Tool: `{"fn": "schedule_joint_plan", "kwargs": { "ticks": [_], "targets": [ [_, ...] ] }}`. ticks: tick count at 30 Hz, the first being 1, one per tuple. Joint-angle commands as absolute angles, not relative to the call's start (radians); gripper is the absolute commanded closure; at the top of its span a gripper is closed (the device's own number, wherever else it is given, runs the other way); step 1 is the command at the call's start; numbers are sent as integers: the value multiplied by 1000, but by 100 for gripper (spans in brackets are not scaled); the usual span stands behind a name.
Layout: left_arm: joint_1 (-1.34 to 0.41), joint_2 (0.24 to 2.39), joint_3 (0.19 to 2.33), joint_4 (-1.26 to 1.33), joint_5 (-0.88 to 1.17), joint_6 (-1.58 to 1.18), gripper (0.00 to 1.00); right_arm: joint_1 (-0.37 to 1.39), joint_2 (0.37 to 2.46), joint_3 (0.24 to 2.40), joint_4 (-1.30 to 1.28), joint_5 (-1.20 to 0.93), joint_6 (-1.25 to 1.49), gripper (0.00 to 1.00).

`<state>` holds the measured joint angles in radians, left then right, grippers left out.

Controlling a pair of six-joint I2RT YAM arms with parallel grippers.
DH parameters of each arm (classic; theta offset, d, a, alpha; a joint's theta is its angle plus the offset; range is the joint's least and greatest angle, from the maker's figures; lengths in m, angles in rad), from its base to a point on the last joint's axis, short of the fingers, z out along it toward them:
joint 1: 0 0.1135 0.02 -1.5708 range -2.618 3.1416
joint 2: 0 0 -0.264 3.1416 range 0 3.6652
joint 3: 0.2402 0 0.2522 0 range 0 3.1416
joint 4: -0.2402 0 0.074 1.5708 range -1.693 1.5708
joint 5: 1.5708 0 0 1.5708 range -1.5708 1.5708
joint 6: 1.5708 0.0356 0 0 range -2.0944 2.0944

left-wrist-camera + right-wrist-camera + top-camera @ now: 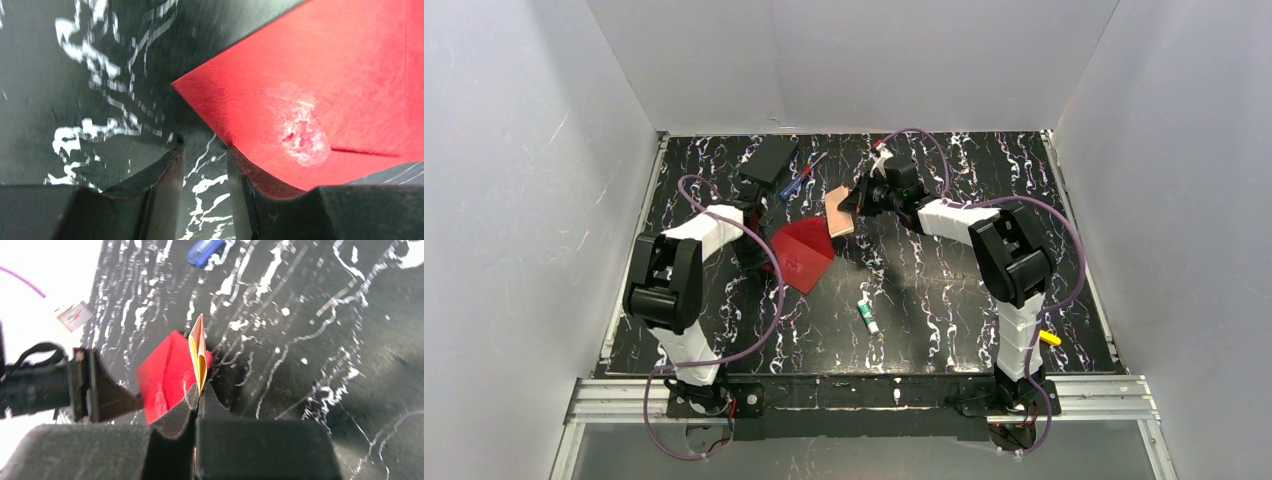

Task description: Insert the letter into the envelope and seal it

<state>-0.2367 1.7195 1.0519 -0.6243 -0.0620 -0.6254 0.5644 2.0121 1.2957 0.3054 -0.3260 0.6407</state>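
Left claw (205, 150): jaws are parted, with only the marbled surface (944, 290) seen between them, and nothing is grasped. The envelope (802, 255) is found just beside it, left of centre, its red edge against one finger; it appears tilted rather than flat. The letter (839, 212) is held folded and on edge by the envelope's far right corner; whether they touch cannot be told. Right claw (198, 394): clenched on the letter's right edge. A green-and-white tube (867, 317) is noted nearer the bases.

One envelope (802, 255) (bright red), one letter (839, 211), one black box (769, 158).
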Motion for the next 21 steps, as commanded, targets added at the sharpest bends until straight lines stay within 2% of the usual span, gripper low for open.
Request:
{"fn": "schedule_joint_plan", "kwargs": {
  "ticks": [1,5,9,19,21],
  "targets": [
    [-201,1823,1160,-577,-47,-593,66,579,1958,1319,534,-430,579,99],
    [-189,1923,1285,-607,65,-508,67,622,1903,1314,515,-388,468,99],
    [-187,1976,1360,-635,125,-485,69,630,1960,1358,450,-361,479,99],
    [-124,1950,1367,-652,292,-533,66,632,2096,1487,162,-356,541,99],
    [-117,1952,1364,-652,333,-548,63,633,2117,1501,124,-369,556,99]
  ]
}}
